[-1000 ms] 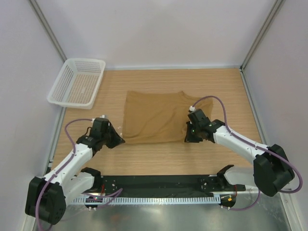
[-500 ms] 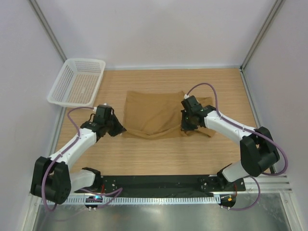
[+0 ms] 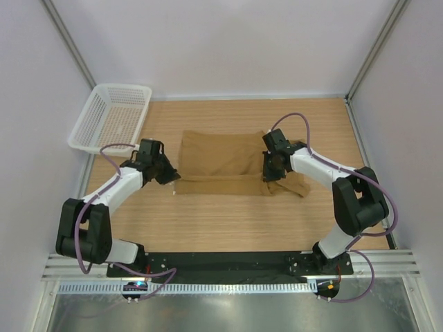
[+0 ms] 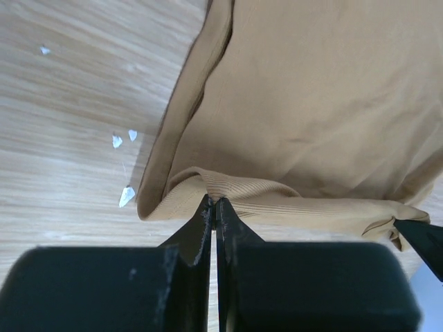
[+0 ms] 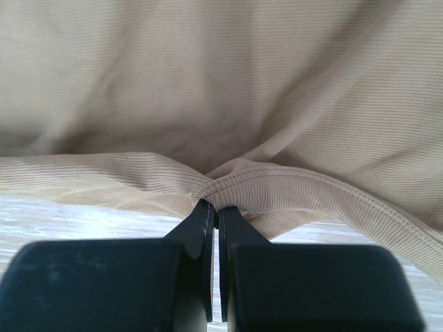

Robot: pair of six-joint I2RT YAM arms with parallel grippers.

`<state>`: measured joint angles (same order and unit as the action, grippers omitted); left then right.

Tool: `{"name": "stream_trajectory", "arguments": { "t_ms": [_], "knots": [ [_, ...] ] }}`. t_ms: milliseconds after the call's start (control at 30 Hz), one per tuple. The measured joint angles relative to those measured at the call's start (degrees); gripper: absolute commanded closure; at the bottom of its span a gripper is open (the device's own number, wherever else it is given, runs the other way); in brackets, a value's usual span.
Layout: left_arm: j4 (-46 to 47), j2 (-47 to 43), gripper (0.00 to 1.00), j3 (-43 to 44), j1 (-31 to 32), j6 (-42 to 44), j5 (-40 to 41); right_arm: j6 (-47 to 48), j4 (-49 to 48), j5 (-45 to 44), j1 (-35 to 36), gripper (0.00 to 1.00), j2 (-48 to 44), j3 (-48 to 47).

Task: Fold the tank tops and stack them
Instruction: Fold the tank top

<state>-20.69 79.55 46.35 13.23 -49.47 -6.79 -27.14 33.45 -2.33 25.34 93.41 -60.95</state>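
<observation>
Wood table (image 3: 235,228), pale walls (image 3: 228,48), basket (image 3: 111,117) at ten o'clock. Left gripper (image 4: 213,202) and right gripper (image 5: 215,206), jaws closed, each clamp the hem of the top (image 3: 221,155).

A wooden table (image 3: 228,221) is shown; 1 tan top (image 3: 214,155) is spread mid-table, 1 white basket (image 3: 86,123) is set at its far-left corner.

Tan tank top (image 3: 218,158) half-folded; mid-table

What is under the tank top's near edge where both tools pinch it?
The left tool and right tool each pinch the hem of the tank top; under it lie more of its own cloth and the table. Anything beneath the flat cloth is covered.
</observation>
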Motion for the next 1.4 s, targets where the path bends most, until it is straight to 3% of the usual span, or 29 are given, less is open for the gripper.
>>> {"name": "stream_trajectory", "arguments": {
  "t_ms": [567,600,633,700,733,833,1000,1233,1400],
  "knots": [
    [1.8,9.6,1.00,7.8,-3.0,0.6,-3.4,1.2,1.3,-0.4,-2.2,0.98,7.1,-9.3],
    [2.0,10.3,1.00,8.2,-3.1,0.6,-3.6,1.3,1.3,-0.5,-2.4,0.97,7.9,-9.9],
    [2.1,11.2,1.00,8.7,-3.2,0.6,-3.8,1.4,1.3,-0.6,-2.7,0.90,8.7,-10.4],
    [2.3,12.9,0.88,9.7,-3.5,0.7,-3.9,1.4,1.3,-0.8,-3.2,0.75,9.9,-11.0],
    [2.4,13.5,0.69,10.0,-3.6,0.8,-4.0,1.6,1.2,-1.0,-3.6,0.72,10.4,-11.0],
    [2.7,14.6,0.54,10.5,-4.1,1.4,-4.0,1.7,1.3,-1.9,-4.2,0.63,10.6,-11.0],
    [3.2,13.5,0.48,9.8,-4.4,2.0,-3.7,1.7,0.0,-3.3,-4.6,0.52,7.1,-7.7],
    [4.6,4.0,0.45,3.3,-4.3,1.9,-3.9,1.0,0.4,-6.1,-4.6,0.36,-7.1,1.0],
    [6.2,-1.4,0.44,-3.6,-4.3,1.9,-4.1,-0.6,1.3,-9.1,-5.0,0.41,-16.1,6.0]
  ]
}}
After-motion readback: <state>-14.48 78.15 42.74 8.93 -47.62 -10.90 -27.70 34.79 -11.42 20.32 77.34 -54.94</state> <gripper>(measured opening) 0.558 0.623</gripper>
